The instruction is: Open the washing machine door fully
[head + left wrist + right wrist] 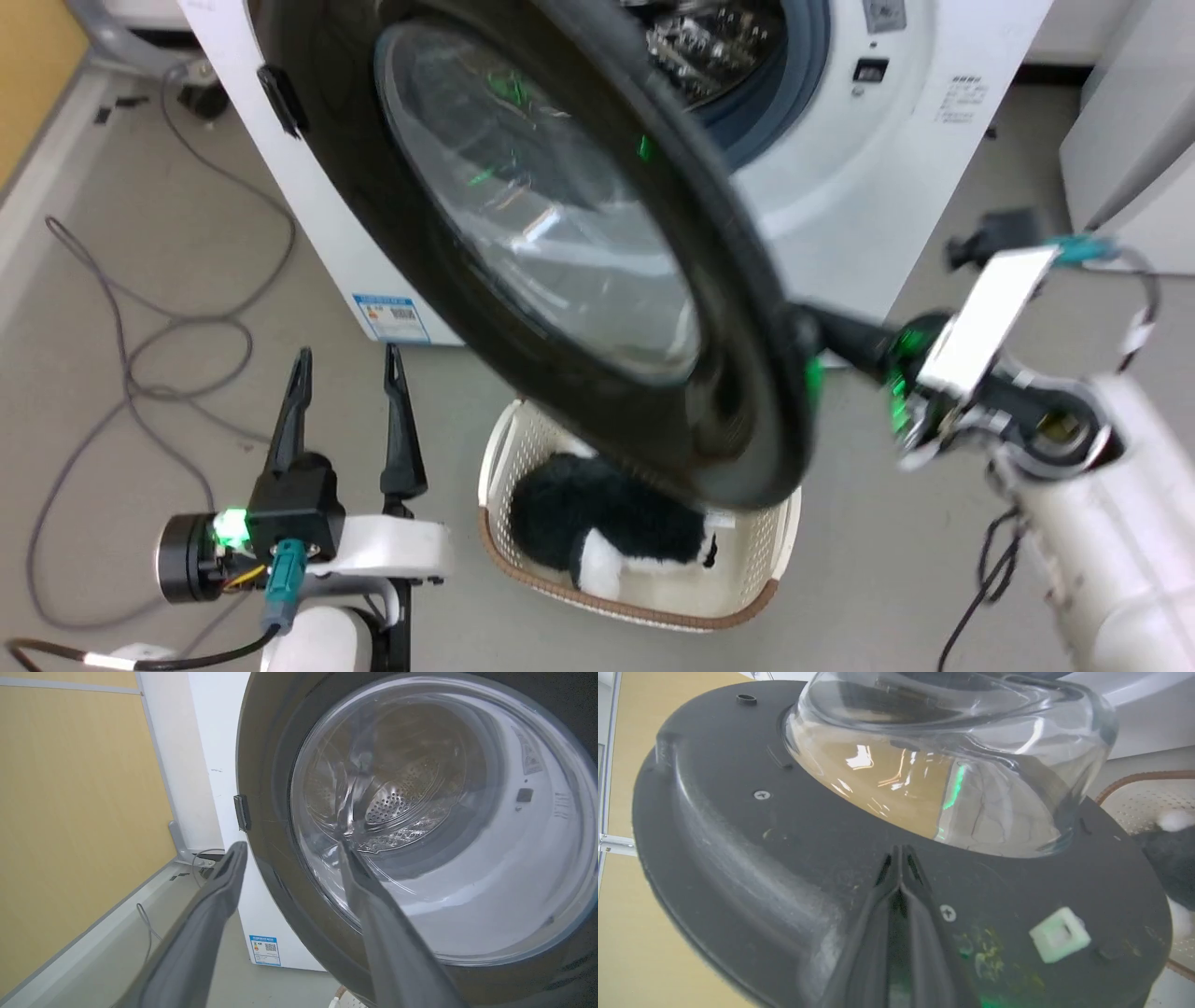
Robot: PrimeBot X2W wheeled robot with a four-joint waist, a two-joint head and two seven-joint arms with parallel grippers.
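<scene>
In front of the machine point(840, 159), the door point(541, 205) is swung out on its left hinge, free edge pointed at the robot, above a basket point(756, 569). Right gripper point(901, 851): jaws clenched, tips pressed on the inner face. Left gripper point(345, 353): jaws released, clear of the glass.

The washing machine door point(355, 187) is glossy black outside round clear glass, matt dark grey plastic inside with metal screws point(761, 794); the washing machine point(840, 177) is smooth white, its drum point(397, 802) perforated steel; the basket point(756, 560) is pale perforated plastic.
</scene>
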